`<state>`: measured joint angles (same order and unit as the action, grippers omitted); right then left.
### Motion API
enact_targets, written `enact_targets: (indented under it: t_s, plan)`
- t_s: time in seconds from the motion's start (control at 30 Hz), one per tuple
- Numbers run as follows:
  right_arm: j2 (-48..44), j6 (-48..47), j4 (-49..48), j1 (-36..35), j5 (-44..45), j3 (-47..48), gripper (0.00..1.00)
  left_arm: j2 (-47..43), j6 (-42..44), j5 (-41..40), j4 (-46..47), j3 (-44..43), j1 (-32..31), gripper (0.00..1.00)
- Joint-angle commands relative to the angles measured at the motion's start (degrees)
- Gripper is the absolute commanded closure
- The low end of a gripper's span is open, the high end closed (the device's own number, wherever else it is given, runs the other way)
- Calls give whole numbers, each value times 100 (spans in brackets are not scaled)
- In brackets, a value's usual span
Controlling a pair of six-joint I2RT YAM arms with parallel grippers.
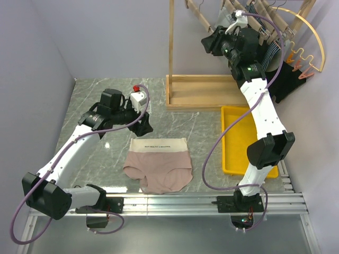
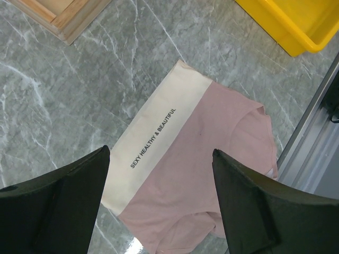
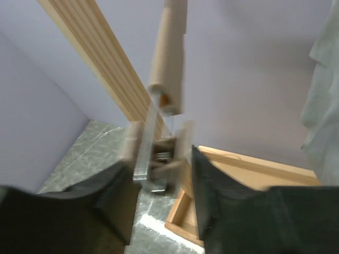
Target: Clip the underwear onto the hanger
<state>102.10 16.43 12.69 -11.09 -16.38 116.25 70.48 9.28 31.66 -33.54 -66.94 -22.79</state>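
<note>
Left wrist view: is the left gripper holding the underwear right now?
No, the left gripper is open, its fingers spread apart above the underwear, which lies flat on the marble table.

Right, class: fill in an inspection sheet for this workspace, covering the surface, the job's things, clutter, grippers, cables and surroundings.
Surface: grey marble table.
Job's things: underwear lies flat near the front edge, waistband away from the bases; hanger is up by the rack.
Clutter: yellow tray at the right; dark clothes hang beyond it.
Grippers: left gripper is open above the underwear and holds nothing; right gripper is astride the hanger's clip, grip unclear in the blur.
Cables: purple cables run along both arms, off the underwear.
Surroundings: pale walls; metal rail at the front.
</note>
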Motion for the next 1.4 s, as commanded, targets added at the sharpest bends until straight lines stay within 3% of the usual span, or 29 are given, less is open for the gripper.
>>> enact_targets:
  t_s: [0.0, 0.07, 0.23, 0.47, 0.7, 1.07, 1.17, 1.37]
  plan:
    - [-6, 10, -469, 37, -14, 346, 57, -43, -75, 86, 199, -91, 46, 16]
    - [-24, 19, -617, 37, -110, 346, 72, -43, -93, 68, 190, -92, 55, 16]
    - [-112, -183, -890, 28, -190, 434, 100, -52, -154, 51, 155, -65, 73, 16]
    - [-428, -237, -1637, 28, -172, 179, 100, -25, -242, 51, 155, -39, 73, 16]
    - [-735, -473, -1401, 54, -111, 83, 100, -17, -277, -28, 155, -74, 90, 15]
    - [-2149, -1115, -558, 186, -198, -1876, 100, 247, 39, 77, -82, -320, 116, 14]
    - [-2413, -1045, -216, 213, -426, -2228, 100, 308, 135, 173, -144, -425, 125, 14]
    - [-2740, -580, 338, 178, -1884, -2923, 100, -24, 241, 622, 206, -513, 266, 12]
